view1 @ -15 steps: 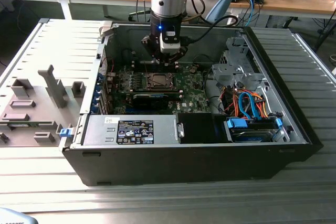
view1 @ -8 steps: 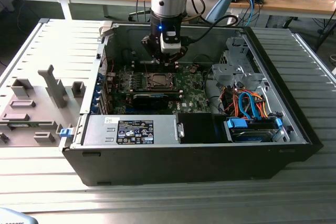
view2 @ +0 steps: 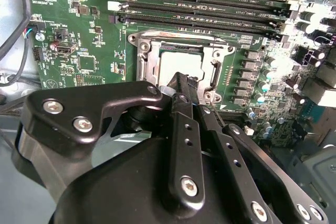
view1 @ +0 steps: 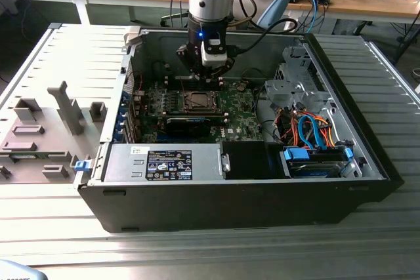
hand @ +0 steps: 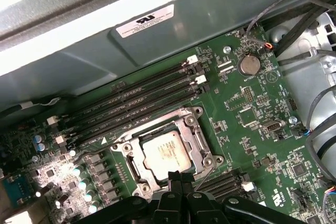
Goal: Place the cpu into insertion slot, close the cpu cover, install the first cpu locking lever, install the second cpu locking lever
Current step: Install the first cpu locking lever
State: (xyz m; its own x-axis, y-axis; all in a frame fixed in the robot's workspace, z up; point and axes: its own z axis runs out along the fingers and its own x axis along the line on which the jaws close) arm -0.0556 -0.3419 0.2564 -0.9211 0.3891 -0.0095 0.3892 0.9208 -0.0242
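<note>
The cpu [hand: 167, 153], a pale square chip, sits in the insertion slot [hand: 209, 156] on the green board; it also shows in the second wrist view [view2: 176, 62]. The cpu cover [hand: 157, 131], a silvery frame, lies flat around the chip, whose face shows through its window. My gripper [hand: 181, 176] hangs just above the socket's near edge, its two black fingers [view2: 181, 90] pressed together with nothing visible between them. A thin wire lever [hand: 203, 174] runs along the socket's side toward the fingertips. In the exterior view the gripper [view1: 209, 78] is inside the open case, over the socket [view1: 197, 101].
Several long black memory slots [hand: 142, 98] lie just beyond the socket. The case wall [hand: 157, 40] rises close behind them. A drive cage with orange and blue cables [view1: 308, 129] fills the exterior view's right. The power supply [view1: 164, 162] sits along the front.
</note>
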